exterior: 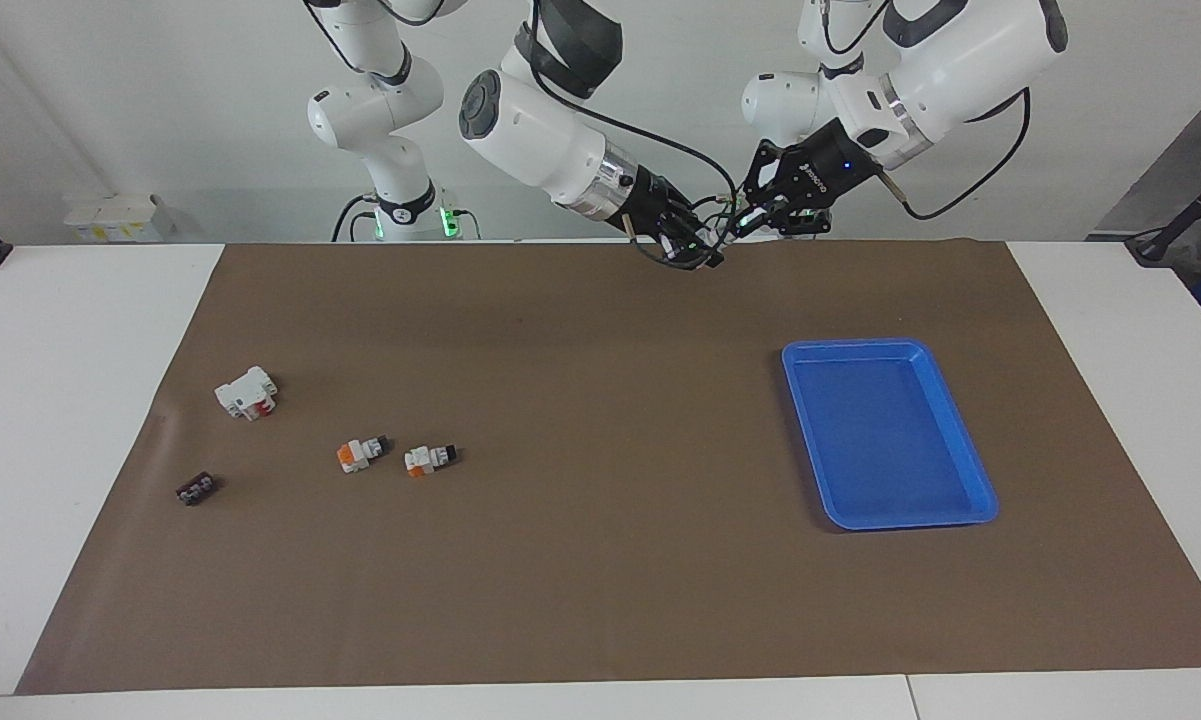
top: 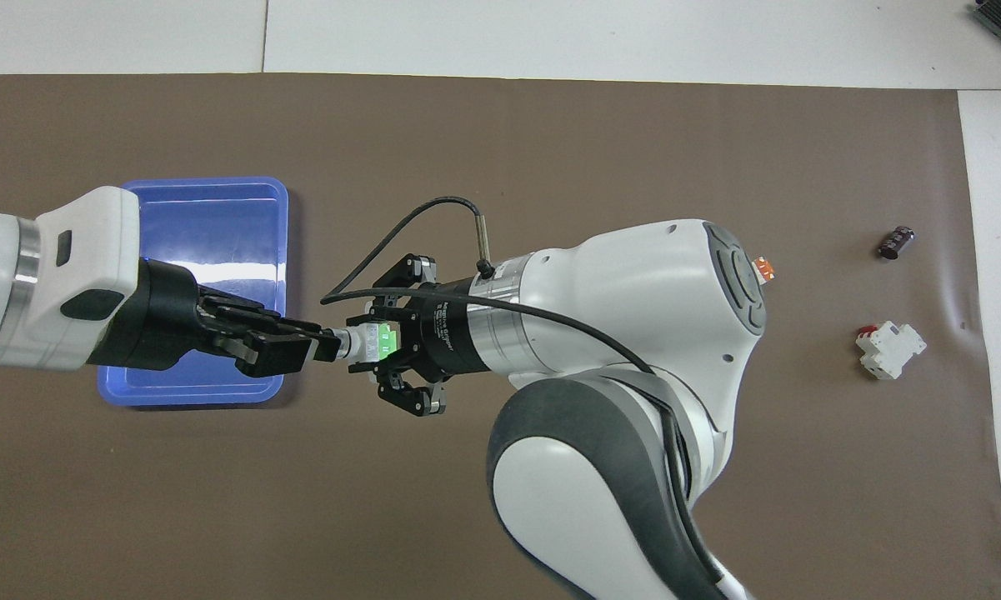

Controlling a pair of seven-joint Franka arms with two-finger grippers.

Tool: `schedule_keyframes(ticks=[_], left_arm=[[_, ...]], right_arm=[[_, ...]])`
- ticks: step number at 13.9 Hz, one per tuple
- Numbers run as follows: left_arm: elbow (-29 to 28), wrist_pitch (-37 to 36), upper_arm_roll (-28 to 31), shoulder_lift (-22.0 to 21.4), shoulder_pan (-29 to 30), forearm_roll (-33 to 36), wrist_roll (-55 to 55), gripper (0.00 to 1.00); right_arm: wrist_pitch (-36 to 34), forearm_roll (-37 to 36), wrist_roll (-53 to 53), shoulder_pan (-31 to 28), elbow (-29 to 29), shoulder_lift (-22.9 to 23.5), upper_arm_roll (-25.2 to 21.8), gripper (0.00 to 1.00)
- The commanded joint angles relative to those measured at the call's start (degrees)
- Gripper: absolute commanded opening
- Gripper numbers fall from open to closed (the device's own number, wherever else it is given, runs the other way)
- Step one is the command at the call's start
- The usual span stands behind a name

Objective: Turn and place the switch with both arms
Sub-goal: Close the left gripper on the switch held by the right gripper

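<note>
- Switch (top: 377, 342) held up in the air between the two grippers, over the bare brown mat near the robots' edge, beside the blue tray and not over it.
- Green end of it turned toward the right gripper, white body toward the left gripper.
- In the facing view, hardly to be made out where the two grippers meet.
- Right gripper (top: 383, 350) reaching in from the right arm's end, fingers (top: 407, 398) spread to either side of the switch's green end; contact with the switch impossible to tell.
- Left gripper (top: 321, 346) reaching in over the tray's edge, fingers (top: 296, 344) drawn together with their tips at the switch's white end; whether actually pinching it, cannot tell.
- Both grippers (exterior: 705, 248) (exterior: 752, 222) meeting tip to tip, raised above the mat in the facing view.
- Blue tray (exterior: 945, 400) lying flat on the mat toward the left arm's end of the table, nothing in it.
- Two small white switches with orange ends (exterior: 358, 455) (exterior: 426, 459) lying side by side on the mat toward the right arm's end, slightly apart from each other; one orange end (top: 764, 268) peeking out past the right arm from above.
- Larger white block with a red part (exterior: 247, 392) (top: 889, 350) nearer to the robots than those two and closer to the right arm's end.
- Small dark part (exterior: 196, 489) farther from the robots than the white block, also seen from above (top: 896, 242).
- Brown mat (exterior: 600, 580) covering most of the white table (exterior: 70, 400).
</note>
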Motion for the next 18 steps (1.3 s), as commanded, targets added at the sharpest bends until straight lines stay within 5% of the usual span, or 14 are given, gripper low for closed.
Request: schedule_keyframes(ticks=[1, 5, 16, 18], left_arm=[[-2.95, 1.41, 0.34, -2.22, -0.39, -0.99, -0.06, 0.0], [-2.96, 0.63, 0.34, -2.48, -0.13, -2.74, -6.7, 0.0], [-0.32, -2.72, -0.45, -3.01, -0.66, -6.17, -63.99, 0.0], [-0.23, -2.97, -1.07, -3.01, -0.66, -6.53, -67.01, 0.0]], right_arm=[[-1.24, -1.07, 0.78, -0.34, 0.88, 0.38, 0.01, 0.0], [-1.77, -1.07, 0.78, -0.43, 0.88, 0.38, 0.01, 0.0], [-3.0, -1.07, 0.78, -0.69, 0.88, 0.21, 0.01, 0.0], [-3.0, -1.07, 0.78, -0.69, 0.96, 0.21, 0.01, 0.0]])
